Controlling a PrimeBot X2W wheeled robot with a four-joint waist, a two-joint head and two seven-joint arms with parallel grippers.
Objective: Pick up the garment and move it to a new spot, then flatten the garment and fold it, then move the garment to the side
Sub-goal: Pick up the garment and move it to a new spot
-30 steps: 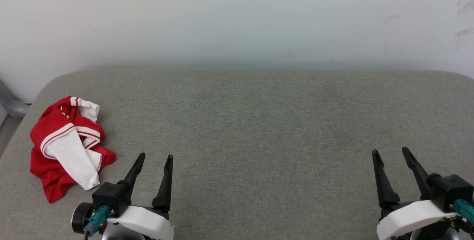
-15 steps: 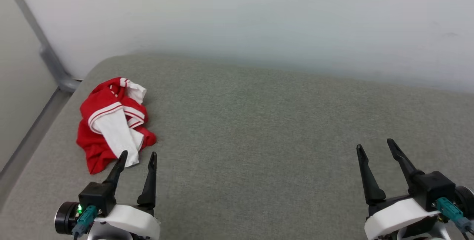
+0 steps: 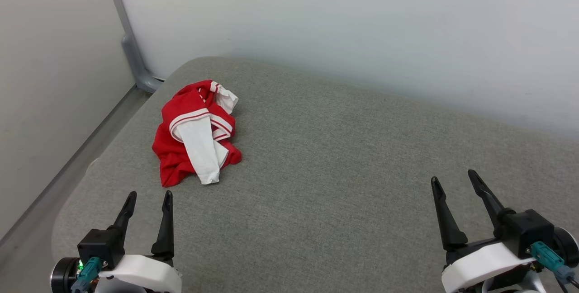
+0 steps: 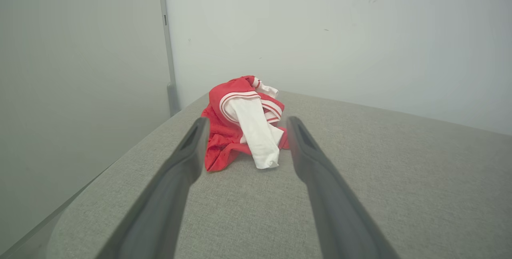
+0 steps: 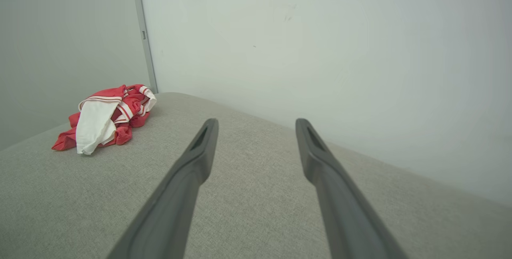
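The garment point(image 3: 194, 134) lies crumpled on the grey padded table, a red heap with a white sleeve draped over it and red-and-white striped trim. My left gripper point(image 3: 150, 195) is open and empty, a short way in front of the heap. In the left wrist view the garment point(image 4: 244, 127) sits just beyond the two spread fingers. My right gripper point(image 3: 453, 175) stands open and empty at the lower right, far from the cloth. From the right wrist the garment point(image 5: 105, 119) shows at the far left, well off that gripper's line.
The grey fabric table point(image 3: 344, 157) has a rounded far-left corner, with its left edge close to the garment. A pale wall runs behind it. A grey metal post point(image 3: 129, 44) stands in the wall corner beyond the table's left end.
The head camera has swung left, so the garment now sits nearer the picture's middle and the wall corner has come into view. Both grippers stay open. The garment lies as before.
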